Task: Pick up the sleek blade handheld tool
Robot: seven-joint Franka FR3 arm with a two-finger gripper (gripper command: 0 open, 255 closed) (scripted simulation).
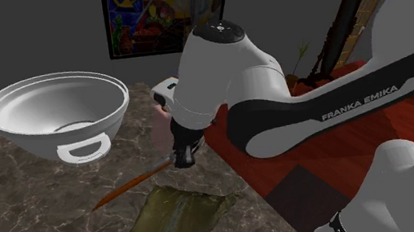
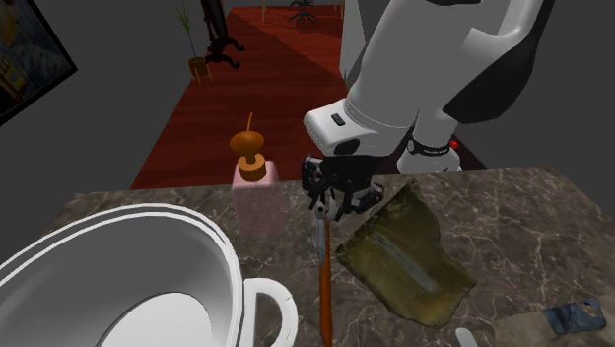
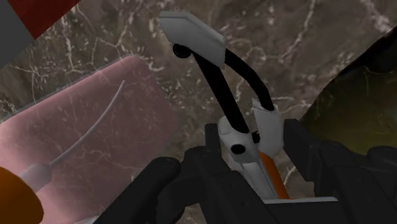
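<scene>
Orange-handled tool (image 2: 323,286) in claw (image 2: 330,205) — by counter (image 2: 517,212) edge

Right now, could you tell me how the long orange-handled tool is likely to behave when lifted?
The orange-handled tool looks thin and straight, so it is probably stiff and light. The hand clasps it near its grey head, so the long handle may pivot or swing. Its smooth, narrow shaft could slip.

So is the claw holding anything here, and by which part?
The claw clasps the orange-handled blade tool at its grey end, where the handle begins.
</scene>
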